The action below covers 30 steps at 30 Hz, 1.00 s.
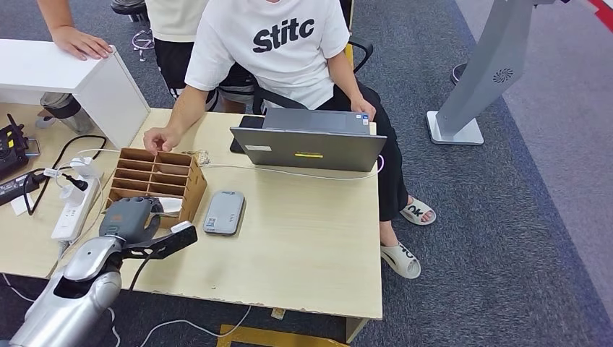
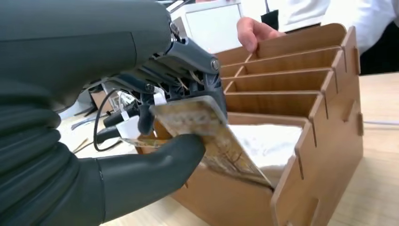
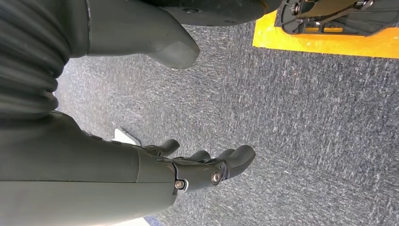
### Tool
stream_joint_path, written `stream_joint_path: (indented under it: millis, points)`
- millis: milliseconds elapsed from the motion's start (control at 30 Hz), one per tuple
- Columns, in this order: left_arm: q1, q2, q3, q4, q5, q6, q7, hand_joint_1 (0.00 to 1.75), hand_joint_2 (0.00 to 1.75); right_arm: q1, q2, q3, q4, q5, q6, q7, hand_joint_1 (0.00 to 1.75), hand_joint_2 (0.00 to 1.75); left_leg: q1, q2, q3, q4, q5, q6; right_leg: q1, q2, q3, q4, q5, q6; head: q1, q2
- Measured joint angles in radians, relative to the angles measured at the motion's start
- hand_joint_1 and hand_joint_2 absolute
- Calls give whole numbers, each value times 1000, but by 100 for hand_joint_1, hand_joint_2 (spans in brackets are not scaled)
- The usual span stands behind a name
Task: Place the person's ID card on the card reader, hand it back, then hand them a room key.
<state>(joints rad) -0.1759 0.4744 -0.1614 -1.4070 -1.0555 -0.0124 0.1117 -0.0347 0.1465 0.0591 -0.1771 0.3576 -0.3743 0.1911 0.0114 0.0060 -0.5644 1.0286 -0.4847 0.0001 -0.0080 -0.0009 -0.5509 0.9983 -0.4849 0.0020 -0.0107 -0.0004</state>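
Your left hand pinches a patterned room key card in the brown slotted wooden organiser at the counter's left edge; right hand's fingers hang loosely apart, empty.

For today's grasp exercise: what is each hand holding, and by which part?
The left hand pinches a card by its near end, at the wooden organizer. The right hand holds nothing.

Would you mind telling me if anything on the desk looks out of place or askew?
The card pinched by the left hand sits tilted, half out of the wooden organiser's nearest slot. The table's near edge looks chipped. Nothing is spilled.
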Motion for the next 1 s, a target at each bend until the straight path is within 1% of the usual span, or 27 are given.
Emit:
stream_joint_path:
  millis: [133, 300, 500, 600, 733, 833, 933, 1000]
  points:
    - [-6, -1, 0, 1, -1, 3, -3, 171, 175, 0, 0, 0, 0, 0, 0, 0, 0, 175, 0, 1, 0, 0, 0, 0, 0, 1, 0, 0, 0, 0, 0, 0]
    - [-9, -5, 0, 3, -2, 4, -6, 164, 175, 0, 0, 0, 0, 1, 0, 0, 0, 175, 0, 1, 0, 0, 0, 0, 0, 1, 0, 0, 0, 0, 0, 0]
    - [-9, -11, 0, 6, -18, 33, -4, 175, 175, 0, 0, 0, 0, 7, 0, -1, 0, 175, 0, 1, 0, 0, 0, 0, 0, 1, 0, 0, 0, 0, 0, 0]
    - [-9, -26, 1, 5, -41, 116, -10, 175, 175, 0, 0, 0, 0, 11, 0, -3, 0, 175, 0, 0, 0, 0, 0, 0, 0, 0, 0, 0, 0, 0, 0, 0]
    - [5, -73, 23, -39, -36, 314, -52, 175, 175, 0, 0, 0, 0, 21, 0, -6, 0, 175, 0, 0, -1, 0, 0, 0, 0, 0, 0, 0, 0, 0, 0, 0]
    - [16, -99, 48, -95, -5, 390, -89, 175, 175, 0, 0, 0, 0, 27, -1, -7, 0, 175, 0, 0, -1, 0, 0, 0, 0, 0, 0, 0, 0, 0, 0, 0]
    - [26, -123, 73, -160, 54, 483, -157, 175, 175, 0, 0, 0, 0, 33, -3, -10, 0, 175, 0, 0, -1, 0, 0, 0, 0, 0, 0, 0, 0, 0, 0, 0]
    - [29, -135, 93, -216, 85, 514, -184, 175, 175, 0, 1, 0, 0, 36, -5, -12, 0, 175, 0, 0, -1, 0, 0, 0, 0, 0, 0, 0, 0, 0, 0, 0]
